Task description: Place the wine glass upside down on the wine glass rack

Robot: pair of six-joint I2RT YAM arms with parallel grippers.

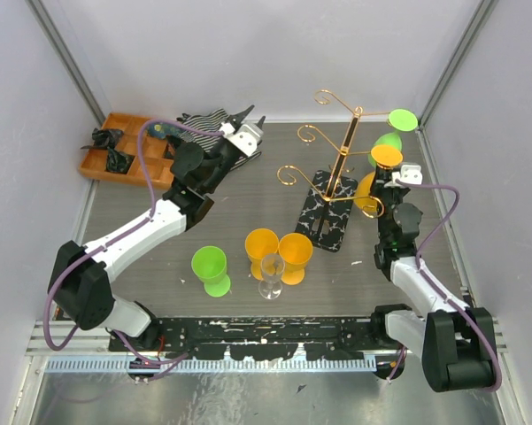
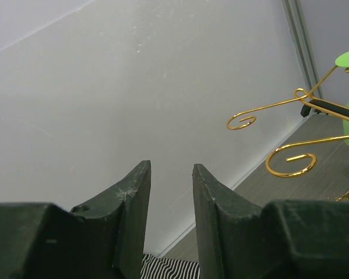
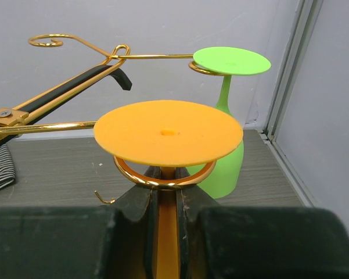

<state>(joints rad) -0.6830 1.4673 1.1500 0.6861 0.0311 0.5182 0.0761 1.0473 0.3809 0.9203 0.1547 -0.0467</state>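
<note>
Jaws of the right gripper (image 3: 167, 195) are clenched on the stem of the orange wine glass (image 3: 168, 132), which is held upside down, its flat foot uppermost and its bowl below the fingers. One gold scroll arm (image 3: 140, 180) of the wine glass rack (image 1: 343, 155) curls around the stem right under the foot; whether the foot already bears on the wire I cannot tell. Beside it, on a higher scroll nearer the back wall, a hanging green glass (image 3: 231, 60) dangles upside down. The rack's slanted gold stem rises from a black speckled base (image 1: 323, 221) right of the table's (image 1: 257, 199) middle. The left gripper (image 2: 171, 174) is raised at the back left, well apart from the rack, its jaws parted with nothing between them, above a striped cloth (image 1: 208, 119). Left of the cloth sits an orange tray (image 1: 128, 146) holding dark items too small to make out. Toward the near edge stand a green glass (image 1: 211, 266), two orange glasses (image 1: 279, 248) touching each other, and a clear glass (image 1: 272, 274) just in front of them, all upright.
</note>
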